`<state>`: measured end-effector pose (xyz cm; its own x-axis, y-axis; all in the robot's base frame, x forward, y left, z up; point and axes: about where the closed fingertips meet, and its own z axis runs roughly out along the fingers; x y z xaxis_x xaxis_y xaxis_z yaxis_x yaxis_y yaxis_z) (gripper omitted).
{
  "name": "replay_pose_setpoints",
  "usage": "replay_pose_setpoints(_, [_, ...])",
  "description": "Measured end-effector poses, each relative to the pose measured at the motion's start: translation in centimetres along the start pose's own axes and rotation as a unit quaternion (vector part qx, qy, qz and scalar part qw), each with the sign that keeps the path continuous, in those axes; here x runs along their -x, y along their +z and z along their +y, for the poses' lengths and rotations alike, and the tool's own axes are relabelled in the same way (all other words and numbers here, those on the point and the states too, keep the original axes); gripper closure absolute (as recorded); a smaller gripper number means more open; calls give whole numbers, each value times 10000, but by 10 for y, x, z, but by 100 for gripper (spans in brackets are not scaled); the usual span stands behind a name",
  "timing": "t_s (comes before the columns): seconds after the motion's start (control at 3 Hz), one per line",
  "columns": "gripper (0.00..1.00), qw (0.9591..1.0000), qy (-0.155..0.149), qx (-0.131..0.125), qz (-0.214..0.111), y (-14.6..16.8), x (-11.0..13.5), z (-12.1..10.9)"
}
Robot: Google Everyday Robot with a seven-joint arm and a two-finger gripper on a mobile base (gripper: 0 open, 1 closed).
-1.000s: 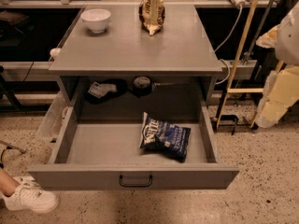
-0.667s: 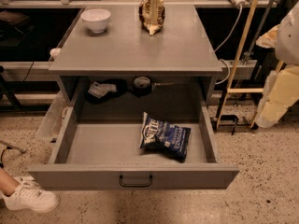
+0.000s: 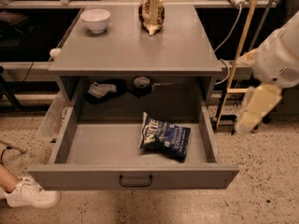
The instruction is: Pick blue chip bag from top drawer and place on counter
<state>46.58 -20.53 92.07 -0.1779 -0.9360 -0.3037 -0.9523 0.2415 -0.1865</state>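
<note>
The top drawer of the grey cabinet is pulled wide open, its dark bar handle at the centre of the front panel. The blue chip bag lies flat on the drawer floor, right of centre, white lettering up. The counter is the cabinet's flat grey top above it. My white and cream arm comes in from the right edge, and my gripper hangs beside the drawer's right side, outside it and well apart from the bag.
A white bowl stands at the counter's back left and a brown-and-cream bag stands upright at the back centre. Dark items lie on the shelf behind the drawer. A white shoe is at the lower left. A wooden pole leans at the right.
My arm has swung left and slightly down, closer to the drawer's right side. The bag and the drawer have not moved.
</note>
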Motion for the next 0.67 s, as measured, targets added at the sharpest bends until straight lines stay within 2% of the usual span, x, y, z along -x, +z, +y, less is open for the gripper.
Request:
replay_pose_setpoints(0.33, [0, 9965, 213, 483, -647, 110, 7, -27])
replay_pose_setpoints(0.67, [0, 9866, 395, 922, -1287, 203, 23, -44])
